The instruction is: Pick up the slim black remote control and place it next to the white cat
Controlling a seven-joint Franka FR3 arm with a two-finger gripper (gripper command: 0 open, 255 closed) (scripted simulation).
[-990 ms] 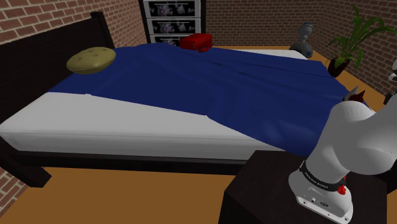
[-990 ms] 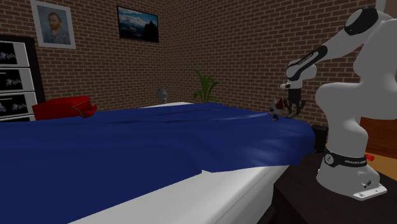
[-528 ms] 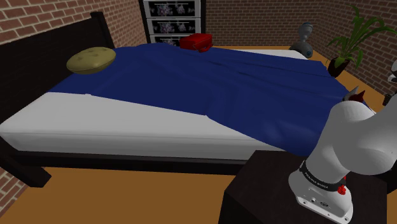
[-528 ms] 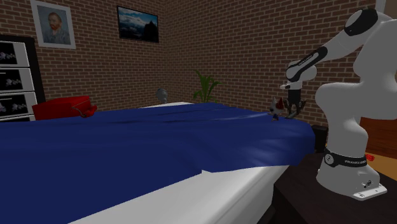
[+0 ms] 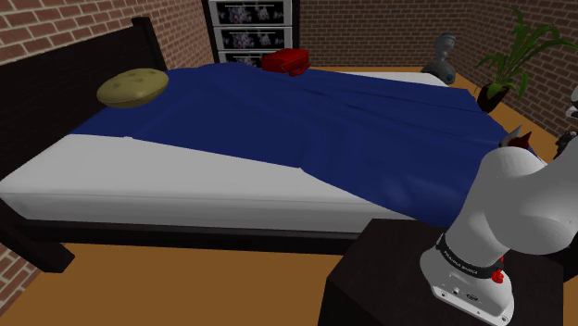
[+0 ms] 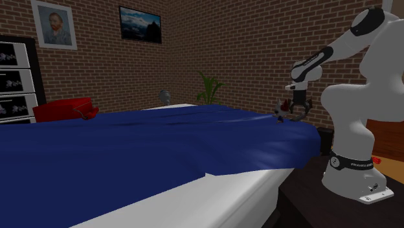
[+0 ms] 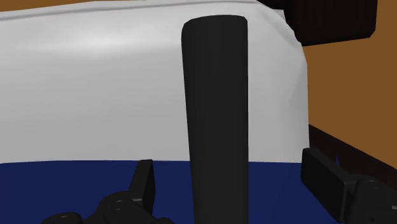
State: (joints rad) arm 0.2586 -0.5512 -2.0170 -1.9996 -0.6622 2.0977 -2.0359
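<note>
Light was soft and even, and rather dim in the shoulder view. The rumpled dark blue blanket carried a faint sheen along its folds. The white mattress side glowed brightest near its middle and greyed toward its ends. The dark headboard read almost black. The white robot arm shaded smoothly from pale to grey, so the light perhaps came from above. In the wrist view a broad pale highlight sat on the mattress, and the slim black remote control showed a thin grey sheen along its edge.
</note>
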